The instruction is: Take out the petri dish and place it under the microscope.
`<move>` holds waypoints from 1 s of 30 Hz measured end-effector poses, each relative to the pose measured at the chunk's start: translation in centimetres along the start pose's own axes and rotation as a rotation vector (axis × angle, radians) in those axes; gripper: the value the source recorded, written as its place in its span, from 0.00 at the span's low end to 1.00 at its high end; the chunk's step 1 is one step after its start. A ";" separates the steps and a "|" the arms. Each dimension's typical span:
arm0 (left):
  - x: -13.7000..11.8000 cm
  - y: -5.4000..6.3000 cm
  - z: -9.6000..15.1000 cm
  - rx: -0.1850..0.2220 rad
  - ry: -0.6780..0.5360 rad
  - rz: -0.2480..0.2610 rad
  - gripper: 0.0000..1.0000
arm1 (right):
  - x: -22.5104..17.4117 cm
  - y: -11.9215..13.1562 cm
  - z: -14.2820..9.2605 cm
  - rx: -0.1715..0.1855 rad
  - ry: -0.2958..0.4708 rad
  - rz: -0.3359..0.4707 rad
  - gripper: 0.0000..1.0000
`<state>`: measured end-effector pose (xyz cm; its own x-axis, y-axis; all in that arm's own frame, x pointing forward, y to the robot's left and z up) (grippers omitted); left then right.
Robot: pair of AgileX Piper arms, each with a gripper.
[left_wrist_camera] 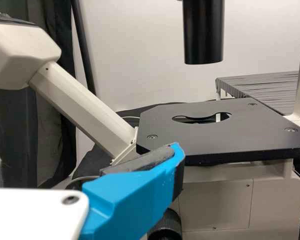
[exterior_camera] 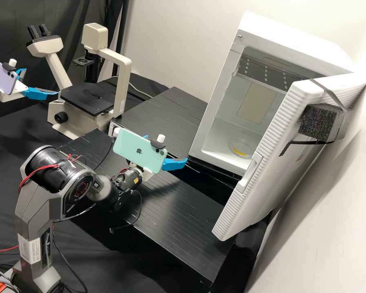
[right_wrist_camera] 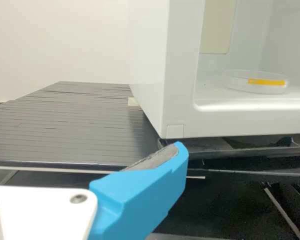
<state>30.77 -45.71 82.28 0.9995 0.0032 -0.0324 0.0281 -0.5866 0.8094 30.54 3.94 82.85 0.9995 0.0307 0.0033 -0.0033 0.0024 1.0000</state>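
The left gripper (exterior_camera: 42, 81) stands open at the left, in front of the microscope (exterior_camera: 124, 77). The right gripper (exterior_camera: 166, 149) is open beside the white cabinet's near left corner, outside it. On the cabinet floor lies a clear petri dish (exterior_camera: 241, 148) with a yellow strip, apart from the right gripper. In the left wrist view, one blue finger of the left gripper (left_wrist_camera: 165, 165) shows before the black microscope stage (left_wrist_camera: 215, 137), which has a bare opening. In the right wrist view, a finger of the right gripper (right_wrist_camera: 162, 175) is near, with the petri dish (right_wrist_camera: 256, 82) farther off.
The cabinet door (exterior_camera: 268, 162) hangs wide open toward the near side. A black slatted platform (exterior_camera: 166, 211) lies below the right gripper. Above the stage hangs the black condenser tube (left_wrist_camera: 203, 32), and the eyepiece arm (left_wrist_camera: 82, 107) slants beside it.
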 end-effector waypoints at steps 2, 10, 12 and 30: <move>0.0 0.0 0.0 0.000 0.000 0.000 1.00 | 0.0 0.0 0.0 0.000 0.000 0.000 1.00; 0.0 0.0 0.0 0.000 0.000 0.000 1.00 | -0.2 -0.1 0.1 0.000 0.001 0.003 1.00; 0.0 0.0 0.0 0.000 0.000 0.000 1.00 | -0.6 0.0 0.6 -0.003 -0.005 0.011 1.00; 0.0 0.0 0.0 0.000 0.000 0.000 1.00 | -1.7 7.9 7.3 0.022 -0.031 0.232 1.00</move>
<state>30.77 -45.71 82.28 0.9995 0.0032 -0.0324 0.0281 -0.5866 0.8094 29.01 -3.41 90.78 0.9724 -0.0024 0.2332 -0.2332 -0.0228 0.9722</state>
